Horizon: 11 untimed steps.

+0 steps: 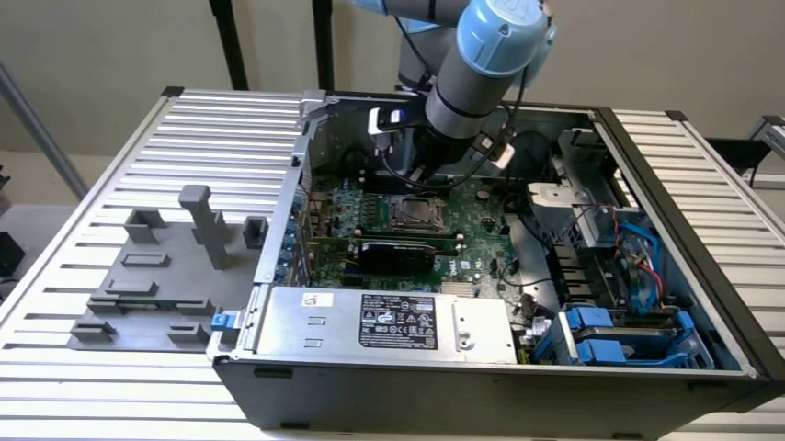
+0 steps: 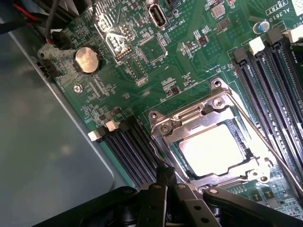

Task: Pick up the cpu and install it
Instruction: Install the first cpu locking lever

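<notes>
One job looks basically done from my end: the cpu (image 2: 212, 150) sits inside the socket frame (image 2: 189, 124) on the motherboard (image 2: 156, 90), and my gripper (image 2: 165, 177) hangs just beside that socket, fingers pinched together, empty.

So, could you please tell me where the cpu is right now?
The cpu sits in the metal-framed socket on the green motherboard, between the memory slots; in the exterior view it lies mid-board, below the arm.
</notes>
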Each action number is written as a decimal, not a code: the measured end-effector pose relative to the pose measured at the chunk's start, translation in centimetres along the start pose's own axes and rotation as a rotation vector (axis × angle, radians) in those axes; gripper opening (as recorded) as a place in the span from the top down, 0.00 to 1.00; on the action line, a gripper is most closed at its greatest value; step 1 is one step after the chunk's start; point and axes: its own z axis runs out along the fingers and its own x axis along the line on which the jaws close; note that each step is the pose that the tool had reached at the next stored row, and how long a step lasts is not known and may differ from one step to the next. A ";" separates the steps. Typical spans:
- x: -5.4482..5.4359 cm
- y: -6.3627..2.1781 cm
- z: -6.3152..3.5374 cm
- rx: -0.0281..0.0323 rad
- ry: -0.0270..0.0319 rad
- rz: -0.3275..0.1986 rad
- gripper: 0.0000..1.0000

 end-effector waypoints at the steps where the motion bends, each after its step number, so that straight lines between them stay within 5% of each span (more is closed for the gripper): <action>1: 0.0 0.03 0.03 0.0002 -0.0005 -0.001 0.89; 11: -0.1 0.47 0.34 0.0021 -0.0034 -0.011 0.89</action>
